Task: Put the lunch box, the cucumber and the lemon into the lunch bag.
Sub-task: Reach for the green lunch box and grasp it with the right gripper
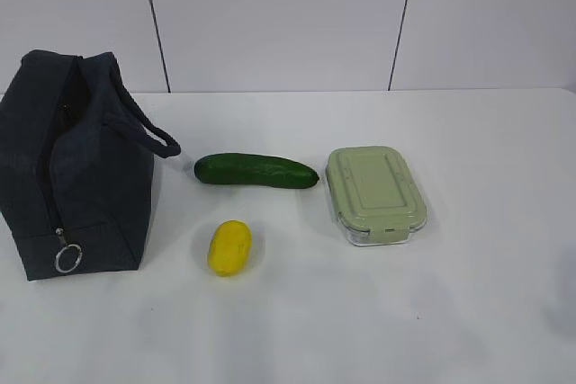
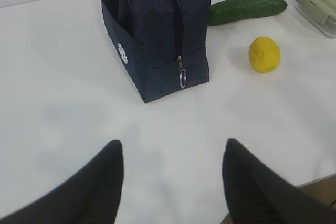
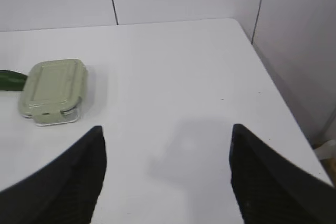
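Navy fabric marks the far left of my worktop (image 1: 450, 312): the lunch bag (image 1: 76, 168) stands upright, its zipper running down the near end to a metal ring pull (image 1: 68, 258), and I cannot tell from here whether its top is open wide enough to load. Just to its right lies the cucumber (image 1: 256, 171), its long axis across the worktop, stem end pointing towards the bag. The lemon (image 1: 231, 247) sits nearer to me, apart from both. Further right rests the lunch box (image 1: 375, 195), lid snapped on, long axis running away from me, close to the cucumber's tip but not touching it.

Neither arm shows in the exterior view. My left end effector (image 2: 173, 177) hangs released over bare worktop, with the bag ahead of it and the lemon ahead to its right. My right end effector (image 3: 168, 171) is likewise spread and empty; the lunch box lies ahead and well to its left. I judge nothing is packed yet. The right arm is nearer the box, the left nearer the bag and lemon.
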